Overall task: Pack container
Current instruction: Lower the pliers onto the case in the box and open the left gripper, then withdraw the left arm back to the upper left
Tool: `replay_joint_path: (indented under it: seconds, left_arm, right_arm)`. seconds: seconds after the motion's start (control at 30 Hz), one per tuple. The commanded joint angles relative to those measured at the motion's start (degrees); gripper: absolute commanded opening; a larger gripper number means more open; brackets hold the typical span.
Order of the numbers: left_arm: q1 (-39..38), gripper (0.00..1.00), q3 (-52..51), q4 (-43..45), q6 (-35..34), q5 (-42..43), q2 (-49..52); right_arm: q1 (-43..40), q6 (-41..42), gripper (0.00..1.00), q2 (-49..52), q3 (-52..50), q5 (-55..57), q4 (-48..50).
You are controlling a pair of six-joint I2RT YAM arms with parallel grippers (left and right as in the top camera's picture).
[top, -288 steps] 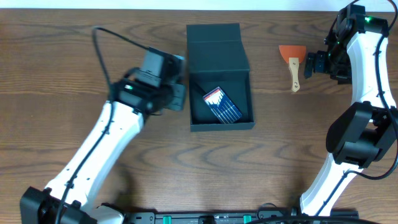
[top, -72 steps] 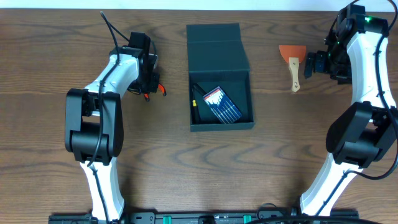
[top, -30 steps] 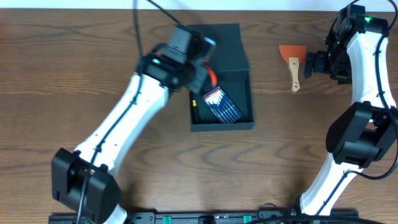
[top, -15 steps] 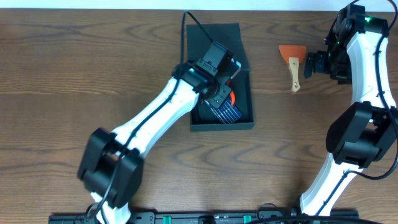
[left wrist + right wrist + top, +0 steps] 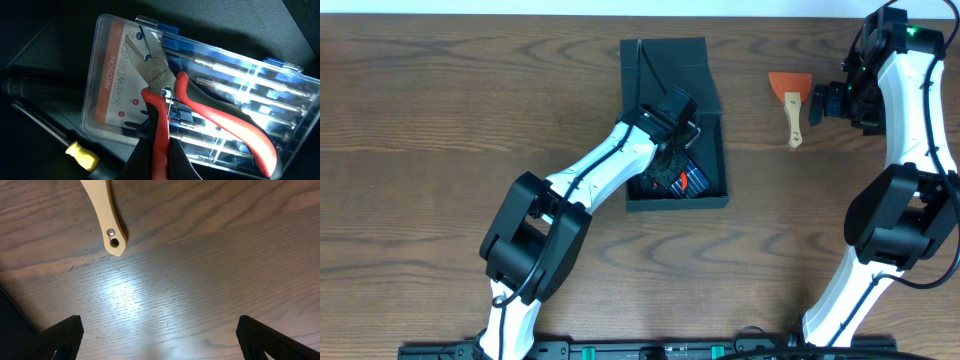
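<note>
The container (image 5: 665,205), a dark teal-grey box with its flap lid (image 5: 665,70) open at the back, sits mid-table. My left gripper (image 5: 672,170) is down inside it, shut on one red handle of the pliers (image 5: 165,95), which rest on a clear precision screwdriver case (image 5: 240,100). The pliers also show in the overhead view (image 5: 677,180). In the left wrist view the left gripper (image 5: 159,155) clamps the handle tightly. A black screwdriver with a yellow end (image 5: 82,154) lies beside the case. My right gripper (image 5: 817,102) is open and empty in the right wrist view (image 5: 160,340).
An orange scraper with a tan wooden handle (image 5: 791,95) lies on the wood table right of the container, next to my right gripper. Its handle end (image 5: 102,210) shows in the right wrist view. The left arm lies across the container's left wall.
My left gripper has carried the red pliers from the table's left side into the container and lowered them onto the screwdriver case. The right arm has not moved.
</note>
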Motion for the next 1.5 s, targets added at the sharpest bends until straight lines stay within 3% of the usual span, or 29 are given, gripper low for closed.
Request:
replay_joint_path:
  seconds: [0.0, 0.23, 0.27, 0.3, 0.37, 0.43, 0.47, 0.9, 1.07, 1.2, 1.4, 1.47]
  left_arm:
    - [-0.1, 0.06, 0.7, -0.3, 0.8, 0.2, 1.4]
    - [-0.1, 0.08, 1.6, -0.3, 0.8, 0.2, 0.1]
    - [-0.1, 0.30, 1.8, -0.3, 0.8, 0.2, -0.3]
    - [-0.1, 0.43, 2.0, -0.3, 0.8, 0.1, -0.7]
    - [-0.1, 0.57, 2.1, -0.3, 0.8, 0.1, -1.4]
    - [-0.1, 0.85, 2.1, -0.3, 0.8, 0.1, -2.1]
    - [-0.1, 0.88, 2.1, -0.3, 0.8, 0.1, -2.4]
    - [0.0, 0.85, 8.9, -0.4, 0.8, -1.4, -13.5]
    - [1.3, 0.82, 12.5, -0.8, -4.7, -15.7, -20.6]
    - [6.0, 0.79, 12.5, -6.5, -8.1, -29.4, -23.8]
    - [17.1, 0.81, 12.5, -19.1, -15.4, -29.6, -24.2]
    - [20.7, 0.88, 12.5, -20.9, -17.2, -28.5, -24.2]
  right_arm:
    - [-0.2, -0.3, 0.99, 0.1, -0.1, 0.2, -0.1]
    - [-0.2, -0.3, 0.99, 0.1, -0.1, 0.2, 0.0]
    - [-0.2, -0.3, 0.99, 0.1, -0.1, 0.2, 0.0]
    - [-0.2, -0.3, 0.99, 0.1, -0.1, 0.2, -0.1]
    - [-0.2, -0.3, 0.99, 0.1, -0.1, 0.2, -0.1]
    - [-0.2, -0.3, 0.99, 0.1, -0.1, 0.2, 0.0]
    - [-0.2, -0.3, 0.99, 0.1, -0.1, 0.2, -0.1]
    - [-0.2, -0.3, 0.99, 0.1, -0.1, 0.2, 0.0]
    - [-0.2, -0.3, 0.99, 0.1, -0.1, 0.2, -0.1]
    - [-0.2, -0.3, 0.99, 0.1, -0.1, 0.2, -0.1]
    - [-0.2, -0.3, 0.99, 0.1, -0.1, 0.2, -0.1]
    - [-0.2, -0.3, 0.99, 0.1, -0.1, 0.2, -0.1]
